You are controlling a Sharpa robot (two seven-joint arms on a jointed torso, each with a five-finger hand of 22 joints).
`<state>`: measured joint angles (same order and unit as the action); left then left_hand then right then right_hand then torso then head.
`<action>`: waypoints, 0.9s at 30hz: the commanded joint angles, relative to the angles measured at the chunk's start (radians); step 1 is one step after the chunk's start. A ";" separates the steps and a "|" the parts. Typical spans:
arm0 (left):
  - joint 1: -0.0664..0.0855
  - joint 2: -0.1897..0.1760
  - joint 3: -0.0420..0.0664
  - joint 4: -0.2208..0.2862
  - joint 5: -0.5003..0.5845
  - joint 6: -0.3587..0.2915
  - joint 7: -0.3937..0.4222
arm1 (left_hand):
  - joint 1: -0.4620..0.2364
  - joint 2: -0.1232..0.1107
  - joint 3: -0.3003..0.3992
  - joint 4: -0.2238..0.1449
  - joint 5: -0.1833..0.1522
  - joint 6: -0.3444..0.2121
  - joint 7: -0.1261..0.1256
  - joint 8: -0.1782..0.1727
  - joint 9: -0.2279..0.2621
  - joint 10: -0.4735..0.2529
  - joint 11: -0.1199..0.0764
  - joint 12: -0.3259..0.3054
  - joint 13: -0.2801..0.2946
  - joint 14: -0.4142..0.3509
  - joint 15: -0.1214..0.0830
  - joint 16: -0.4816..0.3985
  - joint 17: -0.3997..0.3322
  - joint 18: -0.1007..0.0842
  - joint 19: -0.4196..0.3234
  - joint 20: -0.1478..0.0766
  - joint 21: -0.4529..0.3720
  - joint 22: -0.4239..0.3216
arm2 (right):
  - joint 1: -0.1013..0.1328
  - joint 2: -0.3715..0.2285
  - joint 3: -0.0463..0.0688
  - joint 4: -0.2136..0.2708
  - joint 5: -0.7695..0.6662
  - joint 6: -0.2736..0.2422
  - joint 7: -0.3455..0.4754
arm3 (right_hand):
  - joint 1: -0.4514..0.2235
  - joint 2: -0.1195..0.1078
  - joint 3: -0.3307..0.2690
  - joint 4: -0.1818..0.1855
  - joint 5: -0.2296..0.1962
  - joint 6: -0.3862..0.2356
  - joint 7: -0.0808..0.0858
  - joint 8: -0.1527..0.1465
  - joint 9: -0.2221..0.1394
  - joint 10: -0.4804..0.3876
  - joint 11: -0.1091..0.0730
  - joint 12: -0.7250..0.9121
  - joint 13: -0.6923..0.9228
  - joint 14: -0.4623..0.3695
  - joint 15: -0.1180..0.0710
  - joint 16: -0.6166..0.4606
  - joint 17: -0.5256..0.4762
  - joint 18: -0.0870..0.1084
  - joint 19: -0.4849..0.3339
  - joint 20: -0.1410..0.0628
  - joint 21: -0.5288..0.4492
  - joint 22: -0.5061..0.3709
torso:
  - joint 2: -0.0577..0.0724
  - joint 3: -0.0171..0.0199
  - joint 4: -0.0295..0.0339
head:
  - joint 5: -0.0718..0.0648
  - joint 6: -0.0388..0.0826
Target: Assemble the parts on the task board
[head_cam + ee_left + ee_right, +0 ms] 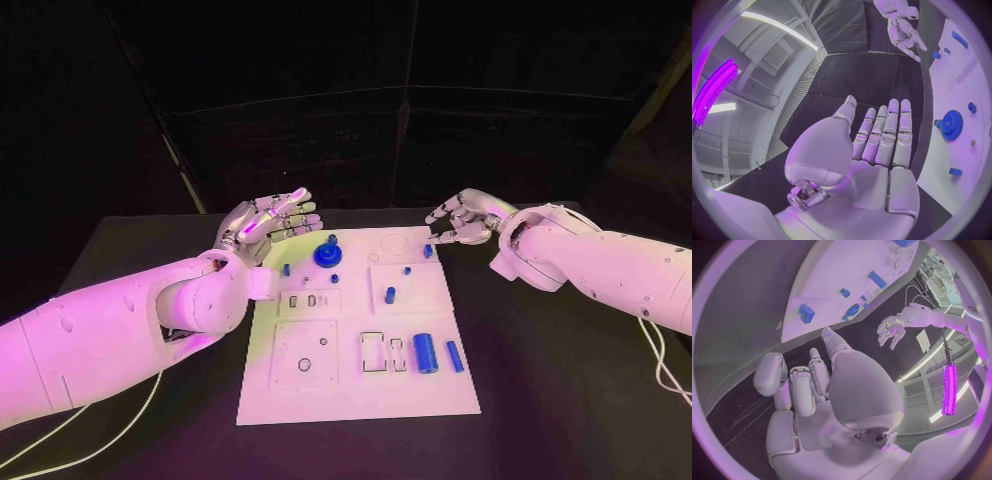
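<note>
The white task board (353,390) lies in the middle of the black table. A blue gear (329,255) stands near its far end, also seen in the left wrist view (951,125). Two blue cylinders (426,352) lie side by side on the near right part, and a small blue peg (389,294) sits mid-board. My left hand (271,225) hovers above the board's far left corner, fingers (892,130) straight and spread, holding nothing. My right hand (464,220) hangs over the far right corner, fingers (798,387) bent and loosely apart, empty, just beyond a small blue piece (427,250).
The board (836,275) carries several empty sockets and rectangular recesses (382,350). Bare black table (562,380) lies to both sides of the board. A dark backdrop stands behind the table's far edge.
</note>
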<state>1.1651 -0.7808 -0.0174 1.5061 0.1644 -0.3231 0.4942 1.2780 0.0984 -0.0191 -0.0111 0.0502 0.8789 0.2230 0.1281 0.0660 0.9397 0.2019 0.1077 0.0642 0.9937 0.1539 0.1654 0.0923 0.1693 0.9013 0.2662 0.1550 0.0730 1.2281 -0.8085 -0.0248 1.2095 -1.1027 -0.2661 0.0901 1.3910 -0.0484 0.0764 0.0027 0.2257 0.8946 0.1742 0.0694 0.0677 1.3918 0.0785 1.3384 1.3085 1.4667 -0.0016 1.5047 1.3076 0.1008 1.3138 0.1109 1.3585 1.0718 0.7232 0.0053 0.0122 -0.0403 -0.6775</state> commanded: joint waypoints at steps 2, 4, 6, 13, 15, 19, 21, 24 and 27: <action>0.002 0.002 0.001 -0.001 -0.007 0.014 0.006 | 0.009 0.002 0.001 -0.005 -0.002 -0.005 0.027 -0.004 -0.001 -0.002 0.000 -0.006 -0.001 0.000 0.006 -0.006 -0.001 0.011 0.006 0.001 -0.003 -0.001 | 0.000 0.006 0.000 -0.015 -0.027 0.057 0.024 | 0.004 -0.006 -0.012 -0.001 -0.010 -0.013 0.001 -0.006 -0.002 -0.004 0.006 -0.009 0.027 0.076 0.008 0.005 0.134 -0.004 0.006 0.001 0.004 -0.002 | 0.000 0.0001 -0.0009 | -0.001 -0.003; 0.002 0.002 0.001 -0.001 -0.007 0.013 0.006 | 0.009 0.002 0.001 -0.005 -0.002 -0.005 0.027 -0.004 -0.001 -0.002 0.000 -0.006 -0.001 0.000 0.006 -0.006 -0.001 0.011 0.006 0.001 -0.003 -0.001 | -0.001 0.007 0.000 -0.018 -0.029 0.060 0.024 | 0.004 -0.007 -0.014 -0.001 -0.012 -0.015 0.001 -0.006 -0.002 -0.005 0.007 -0.010 0.025 0.076 0.008 0.005 0.134 -0.004 0.006 0.002 0.003 -0.003 | -0.001 -0.0004 -0.0010 | 0.000 -0.002; 0.002 0.002 0.001 -0.002 -0.007 0.014 0.006 | 0.009 0.002 0.001 -0.005 -0.002 -0.005 0.027 -0.004 -0.001 -0.002 0.000 -0.006 -0.001 0.000 0.006 -0.006 -0.001 0.011 0.006 0.001 -0.003 -0.001 | -0.001 0.008 0.000 -0.020 -0.030 0.062 0.023 | 0.004 -0.007 -0.014 -0.001 -0.012 -0.015 0.001 -0.006 -0.002 -0.005 0.007 -0.010 0.025 0.076 0.008 0.005 0.134 -0.004 0.006 0.002 0.003 -0.003 | -0.001 -0.0010 -0.0004 | -0.001 -0.003; 0.002 0.003 0.001 -0.003 -0.007 0.017 0.004 | 0.010 0.002 0.001 -0.006 -0.002 -0.005 0.027 -0.005 -0.001 -0.003 0.000 -0.006 -0.001 0.000 0.006 -0.006 -0.001 0.011 0.006 0.001 -0.004 -0.001 | -0.001 0.012 0.000 -0.029 -0.042 0.085 0.012 | 0.002 -0.009 -0.019 0.000 -0.016 -0.017 0.001 -0.005 -0.001 -0.007 0.007 -0.011 0.024 0.076 0.009 0.005 0.135 -0.004 0.005 0.002 0.002 -0.004 | 0.000 -0.0013 -0.0007 | -0.003 -0.006; 0.002 0.004 0.001 -0.003 -0.007 0.017 0.004 | 0.010 0.002 0.001 -0.006 -0.002 -0.005 0.027 -0.005 -0.001 -0.003 0.000 -0.006 -0.001 0.000 0.006 -0.006 -0.001 0.011 0.006 0.001 -0.004 -0.001 | -0.003 0.014 0.000 -0.031 -0.044 0.090 0.011 | 0.001 -0.010 -0.021 0.000 -0.017 -0.017 0.002 -0.005 -0.001 -0.007 0.007 -0.012 0.024 0.076 0.009 0.005 0.135 -0.004 0.005 0.002 0.002 -0.004 | -0.001 -0.0004 -0.0013 | -0.002 -0.006; 0.002 0.004 0.001 -0.004 -0.007 0.018 0.003 | 0.010 0.002 0.001 -0.006 -0.002 -0.005 0.027 -0.005 -0.001 -0.003 0.000 -0.006 -0.001 0.000 0.006 -0.006 -0.001 0.011 0.006 0.001 -0.004 -0.001 | -0.008 0.018 0.000 -0.035 -0.049 0.096 0.005 | 0.001 -0.008 -0.022 0.000 -0.018 -0.015 0.002 -0.003 -0.001 -0.005 0.007 -0.009 0.027 0.077 0.009 0.006 0.137 -0.004 0.006 0.002 0.003 -0.002 | 0.000 -0.0008 -0.0009 | -0.003 -0.011; 0.002 0.005 0.001 -0.005 -0.007 0.018 0.003 | 0.010 0.002 0.001 -0.006 -0.002 -0.005 0.027 -0.005 -0.001 -0.003 0.000 -0.006 -0.001 0.000 0.006 -0.006 -0.001 0.011 0.006 0.001 -0.004 -0.001 | -0.009 0.019 0.000 -0.037 -0.053 0.097 0.003 | 0.000 -0.007 -0.023 0.001 -0.019 -0.014 0.002 -0.002 0.000 -0.005 0.007 -0.009 0.027 0.077 0.009 0.006 0.137 -0.004 0.006 0.003 0.003 -0.002 | 0.000 -0.0011 0.0003 | -0.004 -0.012; 0.002 0.005 0.001 -0.005 -0.007 0.018 0.003 | 0.010 0.002 0.001 -0.006 -0.002 -0.005 0.027 -0.005 -0.001 -0.003 0.000 -0.006 -0.001 0.000 0.006 -0.006 -0.001 0.011 0.006 0.001 -0.004 -0.001 | -0.012 0.022 0.000 -0.042 -0.057 0.097 0.000 | 0.000 -0.006 -0.024 0.002 -0.019 -0.012 0.001 -0.001 0.000 -0.005 0.007 -0.009 0.027 0.077 0.009 0.006 0.138 -0.004 0.006 0.003 0.003 -0.002 | 0.000 -0.0007 0.0001 | -0.003 -0.013; 0.002 0.006 0.001 -0.006 -0.007 0.018 0.002 | 0.010 0.002 0.001 -0.006 -0.002 -0.005 0.027 -0.005 -0.001 -0.003 0.000 -0.006 -0.001 0.000 0.006 -0.006 -0.001 0.011 0.006 0.001 -0.004 -0.001 | -0.014 0.025 0.000 -0.047 -0.059 0.098 -0.005 | 0.000 -0.003 -0.025 0.002 -0.018 -0.011 0.001 0.000 0.001 -0.004 0.007 -0.008 0.028 0.077 0.009 0.007 0.138 -0.004 0.006 0.003 0.004 -0.001 | -0.001 0.0000 0.0001 | -0.003 -0.014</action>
<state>1.1653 -0.7763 -0.0173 1.5001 0.1644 -0.3192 0.4928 1.2780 0.0984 -0.0191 -0.0111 0.0502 0.8789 0.2231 0.1281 0.0660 0.9397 0.2019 0.1077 0.0642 0.9937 0.1539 0.1655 0.0924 0.1693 0.9013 0.2662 0.1550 0.0732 1.2129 -0.7849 -0.0256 1.1641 -1.1483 -0.1822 0.0916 1.3910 -0.0484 0.0576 0.0049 0.2118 0.8841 0.1773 0.0694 0.0677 1.3880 0.0824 1.3304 1.3087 1.4667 -0.0017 1.5045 1.3074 0.1008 1.3138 0.1109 1.3585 1.0689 0.7227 0.0045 0.0116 -0.0438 -0.6911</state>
